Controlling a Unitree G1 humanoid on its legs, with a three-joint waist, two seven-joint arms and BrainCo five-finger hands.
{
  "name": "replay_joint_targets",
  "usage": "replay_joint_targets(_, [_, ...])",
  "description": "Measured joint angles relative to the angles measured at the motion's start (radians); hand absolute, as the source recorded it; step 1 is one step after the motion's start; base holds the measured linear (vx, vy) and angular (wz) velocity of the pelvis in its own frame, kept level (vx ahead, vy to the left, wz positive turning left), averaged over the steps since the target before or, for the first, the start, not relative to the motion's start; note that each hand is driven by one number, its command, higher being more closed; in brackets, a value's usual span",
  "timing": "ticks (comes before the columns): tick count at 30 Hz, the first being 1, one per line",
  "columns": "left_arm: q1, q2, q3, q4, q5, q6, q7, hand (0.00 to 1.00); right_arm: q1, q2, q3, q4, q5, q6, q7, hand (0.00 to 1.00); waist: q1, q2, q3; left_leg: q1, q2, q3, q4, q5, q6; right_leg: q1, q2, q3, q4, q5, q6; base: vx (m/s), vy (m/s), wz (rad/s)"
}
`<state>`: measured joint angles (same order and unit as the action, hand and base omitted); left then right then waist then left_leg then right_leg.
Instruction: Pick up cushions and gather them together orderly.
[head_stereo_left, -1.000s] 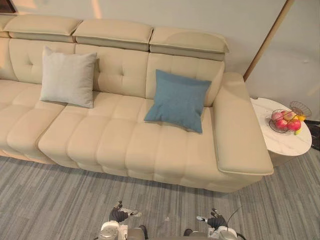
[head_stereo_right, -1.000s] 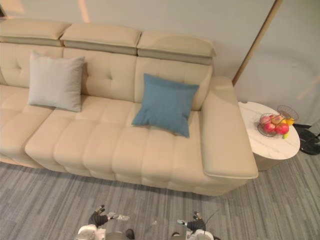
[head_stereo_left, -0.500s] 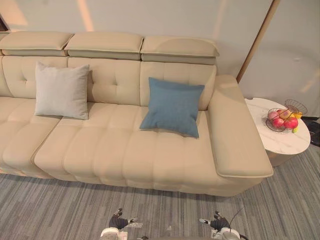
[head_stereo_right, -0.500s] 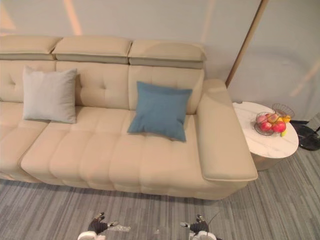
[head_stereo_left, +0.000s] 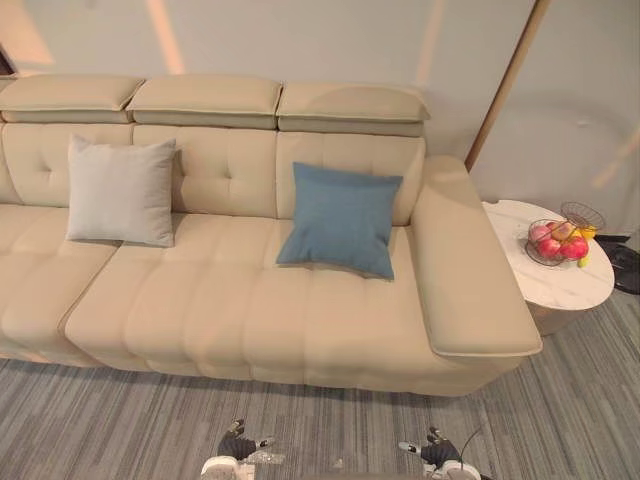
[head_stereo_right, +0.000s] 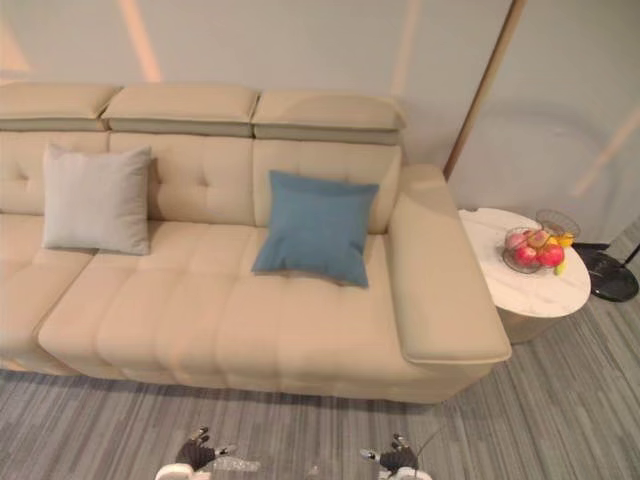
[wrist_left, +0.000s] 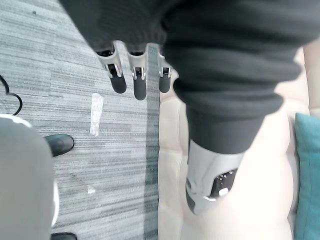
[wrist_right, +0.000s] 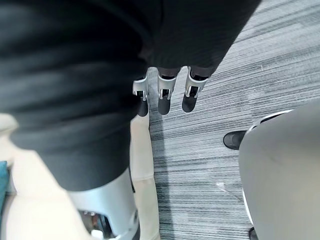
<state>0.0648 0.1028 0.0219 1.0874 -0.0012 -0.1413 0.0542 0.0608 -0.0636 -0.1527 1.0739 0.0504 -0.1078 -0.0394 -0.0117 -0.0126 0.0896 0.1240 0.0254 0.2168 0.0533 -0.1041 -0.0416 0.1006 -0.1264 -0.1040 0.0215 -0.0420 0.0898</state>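
– Two cushions, count confirmed?
– Yes, two: one grey cushion (head_stereo_left: 120, 192) and one blue cushion (head_stereo_left: 340, 218). Both are propped upright against the back of one cream sofa (head_stereo_left: 230, 300), well apart, and neither is held.
– Where on the sofa?
– Grey toward the left end of the seat. Blue near the right corner, just beside the right armrest (head_stereo_left: 470, 270).
– Hands?
– Two. The left hand (head_stereo_left: 240, 445) and right hand (head_stereo_left: 437, 452) sit low over the grey carpet (head_stereo_left: 120, 420), in front of the sofa's front edge. In the wrist views the left fingers (wrist_left: 140, 82) are straight and relaxed with nothing in them. The right fingers (wrist_right: 165, 97) are the same, straight and empty.
– Anything else to count?
– Three headrests (head_stereo_left: 205, 97) along the back edge, the leftmost cut off by the frame. The sofa's left end is cut off too.
– And off the sofa?
– One round white side table (head_stereo_left: 565, 285) beside the right armrest, carrying two wire baskets. The fruit basket (head_stereo_left: 553, 240) stands near the middle and a smaller basket (head_stereo_left: 582, 214) just beside it at the table's far edge.
– Hard to read?
– The fruit is red-pink with a bit of yellow, too small to count. Can't tell what the smaller basket holds. One slanted pole (head_stereo_left: 505, 85) leans by the wall behind the table, its top cut off
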Motion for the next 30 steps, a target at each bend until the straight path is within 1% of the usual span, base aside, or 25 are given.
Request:
replay_joint_targets(2, [0.0,-0.002,-0.001,-0.001,0.0,0.0,0.0,0.0,-0.001,-0.007,0.0,-0.005,-0.002,0.0,0.0,0.0,-0.005,0.001,0.004,-0.009,0.004,-0.002,0.02,-0.007,-0.005,-0.022,0.006,0.046,0.001,0.011,0.001,-0.08,0.016,-0.69])
replay_joint_targets(3, [-0.005,-0.009,-0.001,-0.009,-0.001,-0.001,-0.001,0.0,-0.002,-0.016,0.0,-0.009,-0.005,0.0,0.0,0.0,-0.006,0.005,0.007,-0.012,0.014,0.037,0.002,-0.009,-0.005,-0.067,0.016,0.096,0.007,0.021,0.002,-0.09,0.014,-0.74])
replay_joint_targets(4, [-0.004,-0.01,-0.001,-0.012,-0.001,-0.001,-0.001,0.0,-0.002,-0.017,0.0,-0.012,-0.005,0.0,0.0,0.0,-0.006,0.004,0.007,-0.011,0.014,0.046,-0.001,-0.009,-0.005,-0.075,0.018,0.107,0.009,0.022,0.002,-0.12,0.025,-1.16])
replay_joint_targets(6, [-0.002,-0.009,0.001,-0.016,-0.002,0.0,-0.002,0.0,-0.004,-0.016,0.001,-0.04,-0.009,0.001,0.001,0.0,-0.007,0.004,0.009,-0.011,0.018,0.155,-0.011,-0.014,-0.011,-0.144,0.039,0.216,0.023,0.049,0.003,-0.1,0.029,-1.34])
replay_joint_targets(7, [-0.003,-0.007,0.001,-0.016,-0.002,-0.001,-0.002,0.0,-0.008,-0.015,0.003,-0.042,-0.009,0.001,0.001,0.0,-0.008,0.003,0.012,-0.009,0.021,0.188,-0.01,-0.018,-0.01,-0.161,0.044,0.231,0.024,0.055,0.002,-0.09,0.024,-1.38])
replay_joint_targets(8, [-0.004,-0.003,0.001,-0.016,-0.002,-0.001,-0.003,0.0,-0.022,-0.015,0.01,-0.042,-0.009,0.001,0.001,0.0,-0.01,0.003,0.022,-0.007,0.03,0.236,-0.002,-0.026,-0.012,-0.178,0.044,0.215,0.023,0.064,-0.024,-0.08,0.008,-1.41])
replay_joint_targets(9, [-0.003,-0.002,-0.001,-0.016,-0.002,0.0,-0.004,0.0,-0.027,-0.015,0.012,-0.042,-0.007,0.0,0.002,0.0,-0.028,0.018,0.035,-0.003,0.054,0.317,0.002,-0.029,-0.011,-0.198,0.018,0.059,0.056,0.046,-0.082,-0.09,0.006,-1.74])
replay_joint_targets(10, [-0.001,0.001,-0.001,-0.015,-0.002,0.001,-0.007,0.0,-0.039,-0.017,0.018,-0.041,-0.008,0.001,0.002,0.0,-0.033,0.023,0.039,0.001,0.078,0.383,-0.003,-0.032,-0.015,-0.231,-0.028,-0.163,0.129,0.02,-0.123,-0.06,0.002,-1.32])
replay_joint_targets(11, [-0.001,0.002,-0.001,-0.015,-0.002,0.001,-0.009,0.0,-0.041,-0.016,0.02,-0.041,-0.009,0.001,0.002,0.0,-0.034,0.023,0.039,0.002,0.083,0.396,-0.003,-0.032,-0.017,-0.235,-0.036,-0.207,0.144,0.015,-0.13,-0.01,-0.005,-1.31])
replay_joint_targets(12, [-0.002,0.011,0.001,-0.016,-0.002,0.001,-0.012,0.0,-0.046,-0.015,0.039,-0.039,-0.009,0.001,0.002,0.0,-0.035,0.024,0.038,0.017,0.102,0.452,0.002,-0.033,-0.022,-0.243,-0.069,-0.404,0.213,-0.014,-0.154,0.07,-0.02,-1.28])
replay_joint_targets(13, [-0.002,0.021,0.002,-0.016,-0.001,0.001,-0.014,0.0,-0.047,-0.012,0.046,-0.037,-0.011,0.001,0.003,0.0,-0.032,0.021,0.037,0.031,0.115,0.503,0.003,-0.031,-0.031,-0.237,-0.088,-0.547,0.263,-0.035,-0.174,0.12,-0.054,-1.51])
replay_joint_targets(14, [0.001,0.023,0.005,-0.016,-0.001,0.002,-0.015,0.0,-0.047,-0.012,0.048,-0.036,-0.012,0.001,0.003,0.0,-0.032,0.017,0.034,0.037,0.115,0.532,0.007,-0.031,-0.032,-0.233,-0.096,-0.594,0.283,-0.042,-0.174,0.12,-0.12,-1.54])
replay_joint_targets(15, [0.0,0.022,0.014,-0.013,-0.001,0.002,-0.015,0.0,-0.047,-0.016,0.051,-0.036,-0.012,0.001,0.003,0.0,-0.034,0.009,0.033,0.039,0.116,0.553,0.021,-0.034,-0.036,-0.241,-0.095,-0.614,0.287,-0.057,-0.155,0.11,-0.154,-1.24])
replay_joint_targets(18, [-0.031,-0.008,0.021,-0.005,0.0,0.007,-0.018,0.0,-0.064,-0.041,0.043,-0.037,-0.012,0.003,0.003,0.0,-0.045,0.049,0.065,0.082,0.143,0.589,0.039,-0.035,-0.04,-0.24,-0.022,-0.53,0.254,-0.065,-0.158,0.11,-0.158,-1.14])
replay_joint_targets(19, [-0.036,-0.014,0.023,-0.005,0.0,0.006,-0.019,0.0,-0.064,-0.043,0.043,-0.037,-0.011,0.003,0.004,0.0,-0.046,0.053,0.066,0.077,0.179,0.598,0.113,-0.048,-0.06,-0.237,0.002,-0.501,0.234,-0.081,-0.153,0.13,-0.199,-0.94])
replay_joint_targets(20, [-0.042,-0.015,0.026,0.0,0.0,0.006,-0.02,0.0,-0.062,-0.042,0.053,-0.037,-0.012,0.002,0.004,0.0,-0.05,0.047,0.068,0.04,0.256,0.588,0.286,-0.068,-0.086,-0.226,0.036,-0.461,0.214,-0.09,-0.151,0.13,-0.237,-0.89])
replay_joint_targets(21, [-0.042,-0.017,0.03,0.005,0.0,0.008,-0.021,0.0,-0.061,-0.043,0.063,-0.034,-0.011,0.003,0.004,0.0,-0.046,0.045,0.07,0.015,0.305,0.577,0.401,-0.067,-0.081,-0.211,0.058,-0.439,0.194,-0.089,-0.153,0.13,-0.295,-0.99])
replay_joint_targets(22, [-0.03,-0.02,0.035,0.006,0.0,0.013,-0.021,0.0,-0.061,-0.044,0.085,-0.033,-0.011,0.003,0.004,0.0,-0.044,0.044,0.073,-0.032,0.377,0.528,0.572,-0.059,-0.037,-0.182,0.1,-0.391,0.156,-0.08,-0.168,0.12,-0.241,-1.32])
replay_joint_targets(23, [-0.017,-0.031,0.057,-0.002,-0.004,0.016,-0.023,0.0,-0.065,-0.045,0.099,-0.034,-0.011,0.003,0.003,0.0,-0.036,0.046,0.073,-0.095,0.394,0.404,0.702,-0.113,-0.026,-0.158,0.139,-0.326,0.127,-0.072,-0.184,0.11,-0.151,-1.43])
replay_joint_targets(24, [-0.018,-0.031,0.065,-0.014,-0.002,0.017,-0.023,0.0,-0.07,-0.051,0.098,-0.032,-0.01,0.004,0.003,0.0,-0.03,0.047,0.076,-0.121,0.364,0.329,0.721,-0.138,-0.048,-0.146,0.151,-0.29,0.118,-0.071,-0.19,0.15,-0.048,-1.66])
replay_joint_targets(25, [-0.018,-0.034,0.068,-0.025,-0.003,0.014,-0.022,0.0,-0.074,-0.054,0.099,-0.028,-0.009,0.004,0.003,0.0,-0.02,0.043,0.082,-0.156,0.301,0.219,0.708,-0.17,-0.063,-0.129,0.163,-0.229,0.108,-0.072,-0.197,0.18,0.012,-1.77])
replay_joint_targets(26, [-0.017,-0.036,0.067,-0.037,-0.003,0.013,-0.022,0.0,-0.077,-0.055,0.097,-0.024,-0.009,0.004,0.002,0.0,-0.012,0.036,0.091,-0.183,0.225,0.125,0.654,-0.191,-0.06,-0.111,0.165,-0.158,0.108,-0.073,-0.197,0.19,0.03,-1.79])
replay_joint_targets(27, [-0.017,-0.037,0.067,-0.037,-0.004,0.01,-0.021,0.0,-0.081,-0.057,0.094,-0.022,-0.009,0.004,0.002,0.0,-0.008,0.035,0.092,-0.197,0.188,0.08,0.609,-0.196,-0.065,-0.104,0.166,-0.121,0.108,-0.074,-0.194,0.18,0.054,-1.78])
replay_joint_targets(29, [-0.018,-0.044,0.067,-0.044,-0.015,-0.002,-0.02,0.0,-0.077,-0.063,0.085,-0.021,-0.01,0.004,0.0,0.0,-0.005,0.042,0.096,-0.246,0.086,-0.103,0.452,-0.196,-0.071,-0.099,0.177,-0.004,0.106,-0.074,-0.182,0.19,0.112,-1.88])
replay_joint_targets(30, [-0.018,-0.053,0.068,-0.05,-0.027,-0.004,-0.018,0.0,-0.079,-0.06,0.081,-0.021,-0.01,0.004,-0.001,0.0,0.004,0.055,0.1,-0.269,0.044,-0.255,0.34,-0.181,-0.078,-0.101,0.196,0.082,0.104,-0.072,-0.175,0.17,0.138,-1.91])
